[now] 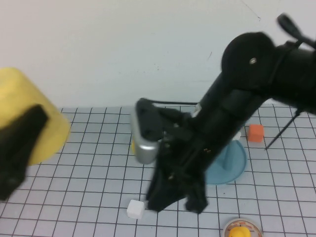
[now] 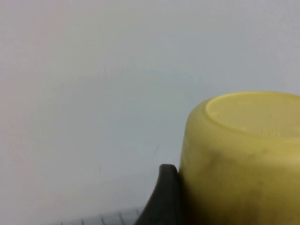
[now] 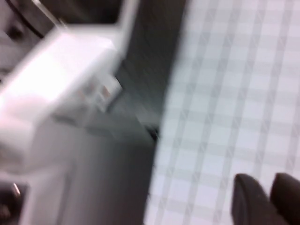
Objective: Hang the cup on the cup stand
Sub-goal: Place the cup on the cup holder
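Observation:
The yellow cup (image 1: pixel 29 96) is held high at the far left, close to the camera. My left gripper (image 1: pixel 27 126) is shut on it; one black finger (image 1: pixel 19 145) lies across its side. In the left wrist view the cup (image 2: pixel 243 159) is bottom up, with a finger (image 2: pixel 164 199) against its wall. The blue cup stand (image 1: pixel 237 163) stands right of centre; only part of its round tray and one post show behind my right arm. My right gripper (image 1: pixel 177 203) hangs high over the table's middle, empty, its fingertips (image 3: pixel 253 201) close together.
A white cube (image 1: pixel 136 209) lies just left of the right gripper. An orange cube (image 1: pixel 255 132) sits behind the stand. A round dish with a yellow object (image 1: pixel 240 231) is at the front edge. A dark cable (image 1: pixel 281 131) runs at the right.

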`<state>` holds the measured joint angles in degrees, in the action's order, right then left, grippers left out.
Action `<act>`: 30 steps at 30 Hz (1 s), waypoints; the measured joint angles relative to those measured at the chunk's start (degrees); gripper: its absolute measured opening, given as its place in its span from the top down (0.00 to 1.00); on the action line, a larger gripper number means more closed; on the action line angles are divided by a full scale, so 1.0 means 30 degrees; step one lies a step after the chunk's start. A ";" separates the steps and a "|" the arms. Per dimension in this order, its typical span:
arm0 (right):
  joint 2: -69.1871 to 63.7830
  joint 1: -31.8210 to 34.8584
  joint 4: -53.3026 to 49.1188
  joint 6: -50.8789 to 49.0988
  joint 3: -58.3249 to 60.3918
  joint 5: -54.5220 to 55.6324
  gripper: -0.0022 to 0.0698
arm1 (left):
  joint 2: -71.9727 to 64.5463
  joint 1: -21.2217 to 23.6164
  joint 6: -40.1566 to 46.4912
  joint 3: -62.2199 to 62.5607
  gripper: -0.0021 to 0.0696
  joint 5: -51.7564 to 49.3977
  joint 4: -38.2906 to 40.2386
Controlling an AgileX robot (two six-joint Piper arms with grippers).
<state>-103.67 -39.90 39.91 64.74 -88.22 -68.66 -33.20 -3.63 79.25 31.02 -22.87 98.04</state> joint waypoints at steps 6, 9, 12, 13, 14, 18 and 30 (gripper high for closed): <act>0.2352 0.0034 -0.5299 -0.3595 0.0000 -0.0311 0.95 | -0.4635 0.0000 0.5359 0.0300 0.13 -0.3211 -0.0246; 0.4225 0.0034 -0.8832 -0.6858 0.0031 -0.0541 0.96 | -0.7763 0.0000 0.7870 0.1837 0.13 -0.6078 -0.0395; 0.5827 0.0034 -1.1117 -0.9026 0.0432 -0.0608 0.96 | -0.9855 -0.0044 0.8490 0.3385 0.13 -0.7385 -0.0496; 0.6459 0.0034 -1.1823 -0.9708 0.0653 -0.0608 0.96 | -1.0561 -0.0161 0.8541 0.3851 0.13 -0.7472 -0.0496; 0.7125 0.0034 -1.2481 -1.0238 0.0859 -0.0608 0.96 | -1.1248 -0.0378 0.8582 0.4438 0.13 -0.7436 -0.0510; 0.9748 0.0034 -1.4258 -1.2270 0.2137 -0.0608 0.96 | -1.3846 -0.2106 0.9659 0.6673 0.13 -0.7059 -0.0510; 1.9568 0.0034 -1.9206 -1.8917 0.8651 -0.0188 0.96 | -2.2453 -0.7393 1.3876 1.2067 0.13 -0.6645 -0.0510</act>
<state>-44.97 -39.80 -17.71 7.99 -62.27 -69.22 -100.56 -25.81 120.88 67.22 -42.80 96.51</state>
